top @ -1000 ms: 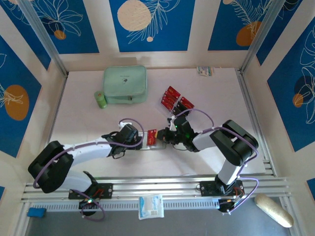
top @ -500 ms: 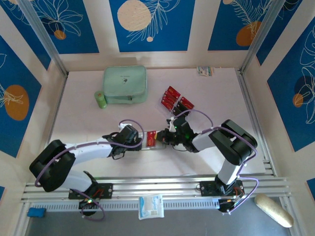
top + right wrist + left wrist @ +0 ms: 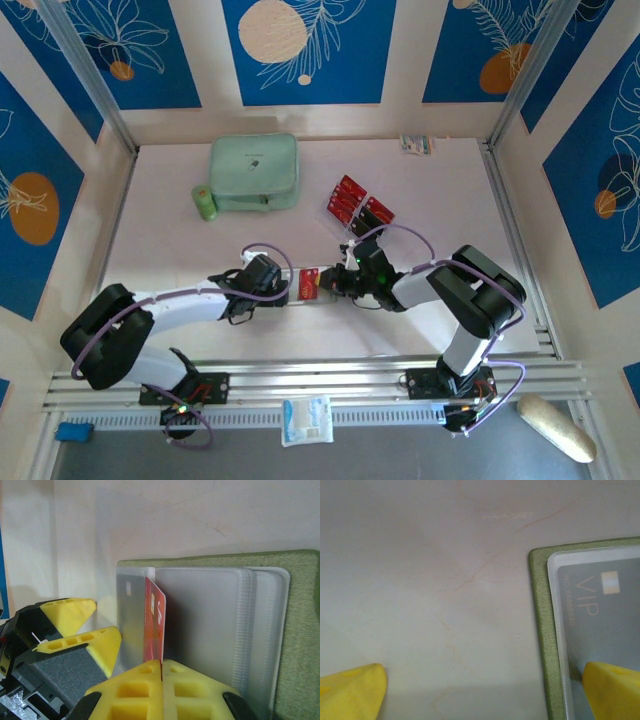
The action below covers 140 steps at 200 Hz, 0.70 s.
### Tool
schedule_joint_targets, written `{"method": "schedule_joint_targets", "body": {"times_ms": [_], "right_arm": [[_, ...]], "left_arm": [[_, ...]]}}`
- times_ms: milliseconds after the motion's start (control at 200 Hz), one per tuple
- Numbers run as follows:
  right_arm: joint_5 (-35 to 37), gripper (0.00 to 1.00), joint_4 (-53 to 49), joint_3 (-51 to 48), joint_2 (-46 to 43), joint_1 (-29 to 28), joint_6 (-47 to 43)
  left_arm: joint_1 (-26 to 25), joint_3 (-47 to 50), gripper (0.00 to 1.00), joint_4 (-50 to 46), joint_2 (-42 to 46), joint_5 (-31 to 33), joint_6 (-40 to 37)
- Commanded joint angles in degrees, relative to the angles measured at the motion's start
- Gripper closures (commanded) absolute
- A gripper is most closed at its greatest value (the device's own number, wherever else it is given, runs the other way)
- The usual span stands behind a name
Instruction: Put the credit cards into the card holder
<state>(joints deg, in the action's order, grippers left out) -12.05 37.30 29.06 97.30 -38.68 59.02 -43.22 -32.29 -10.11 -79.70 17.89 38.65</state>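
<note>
Red card (image 3: 154, 620) stood on edge among clear sleeves of card holder (image 3: 300, 630), pinched at near end by right fingers (image 3: 142, 680), clamped tight. Holder laid open on surface (image 3: 420, 580), front centre, between both arms. Left fingers (image 3: 612, 692) spread wide, nothing gripped, one tip over holder's sleeve. Spare red cards (image 3: 357, 204) seen farther back.

On the bench (image 3: 180, 250), near its front middle, the left hand (image 3: 284, 286) and right hand (image 3: 334, 283) face each other with a red credit card (image 3: 309, 282) between them. More red credit cards (image 3: 348, 199) lie fanned just beyond the right arm. A mint-green zip case (image 3: 254, 172) sits farther back, with a small green roll (image 3: 205, 203) just beside it.
</note>
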Motion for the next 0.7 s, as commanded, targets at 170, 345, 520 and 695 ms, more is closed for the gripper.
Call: {"method": "schedule_joint_targets", "body": {"times_ms": [170,345,520,695], "right_arm": [[-0.9,1.00,-3.3,0.5,0.3,-0.8,0.1],[-1.2,1.00,-4.7,1.4,0.7,-1.1,0.0],[-1.7,1.00,-6.3,2.6,1.1,-1.1,-0.2],[-2.5,1.00,-8.0,3.9,1.9,-1.2,-0.3]], "left_arm": [[0.5,0.8,0.00,0.4,-0.6,0.9,0.4],[0.6,0.9,0.00,0.7,-0.5,0.8,0.3],[0.6,1.0,0.00,1.1,-0.6,0.7,0.3],[0.6,1.0,0.00,1.5,-0.7,0.5,0.3]]}}
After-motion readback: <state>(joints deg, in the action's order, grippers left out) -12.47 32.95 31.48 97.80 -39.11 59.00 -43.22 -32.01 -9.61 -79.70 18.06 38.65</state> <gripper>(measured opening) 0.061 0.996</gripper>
